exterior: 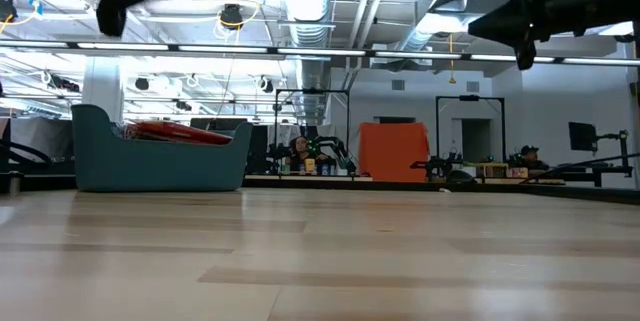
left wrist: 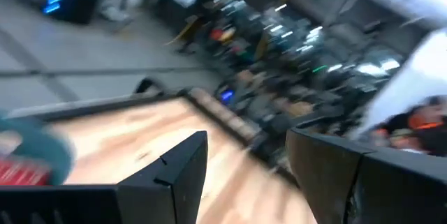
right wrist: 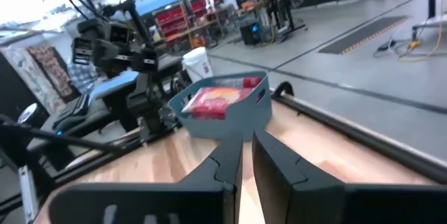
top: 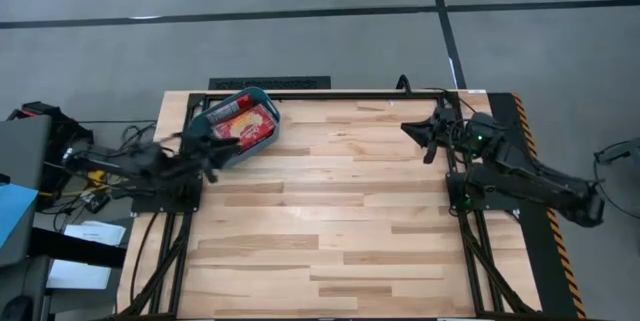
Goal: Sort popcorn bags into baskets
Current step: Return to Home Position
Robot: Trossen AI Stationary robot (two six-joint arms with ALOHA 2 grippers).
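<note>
Pale boards of the table (exterior: 320, 261) are seen nearest in the low view, and no packet is found lying on them in any view. All visible popcorn bags (top: 247, 121) are held in the 1 teal bin (top: 262, 96), which is set at the corner on the left arm's side, far from the low camera. Red packets are piled up to its rim, but their number cannot be counted.

The left gripper (top: 210, 149) is placed just beside the bin, raised above the table, with its 2 fingers partly open and nothing between them. The right gripper (top: 427, 136) is held well apart on the opposite side, its fingers pressed almost together on nothing.

The sorting is judged to be finished, since no bag is seen outside the bin. Only the arms' return to rest appears outstanding. No 2nd basket is shown.
</note>
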